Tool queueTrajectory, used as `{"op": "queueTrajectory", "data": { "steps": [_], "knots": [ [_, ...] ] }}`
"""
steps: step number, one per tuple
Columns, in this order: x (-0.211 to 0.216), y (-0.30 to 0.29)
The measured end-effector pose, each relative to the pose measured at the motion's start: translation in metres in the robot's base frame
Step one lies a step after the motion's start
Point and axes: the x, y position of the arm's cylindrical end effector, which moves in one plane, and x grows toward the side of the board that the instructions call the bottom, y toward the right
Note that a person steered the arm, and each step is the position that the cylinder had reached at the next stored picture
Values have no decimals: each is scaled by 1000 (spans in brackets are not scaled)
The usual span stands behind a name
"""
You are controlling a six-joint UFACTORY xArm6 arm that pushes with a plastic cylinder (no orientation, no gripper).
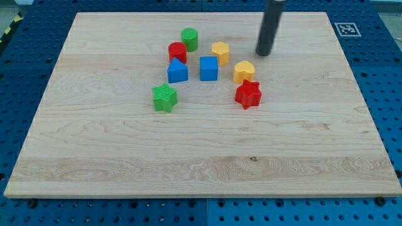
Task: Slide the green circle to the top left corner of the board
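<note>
The green circle (190, 39) stands near the board's top middle, just above and right of a red block (177, 52). My tip (263, 54) is a dark rod end on the board well to the right of the green circle, apart from it. A yellow hexagon-like block (220, 53) lies between the tip and the green circle. The tip touches no block. The board's top left corner (80, 16) is far to the left of the green circle.
A blue block with a peaked top (177, 71), a blue cube (208, 68), a yellow heart-like block (244, 71), a red star (248, 94) and a green star (164, 98) lie clustered below the circle. The wooden board (94, 150) sits on a blue pegboard.
</note>
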Motion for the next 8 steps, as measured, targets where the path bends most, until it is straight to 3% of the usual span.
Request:
{"op": "queueTrajectory", "data": {
  "steps": [3, 8],
  "knots": [
    [-45, -145],
    [-31, -171]
  ]
}}
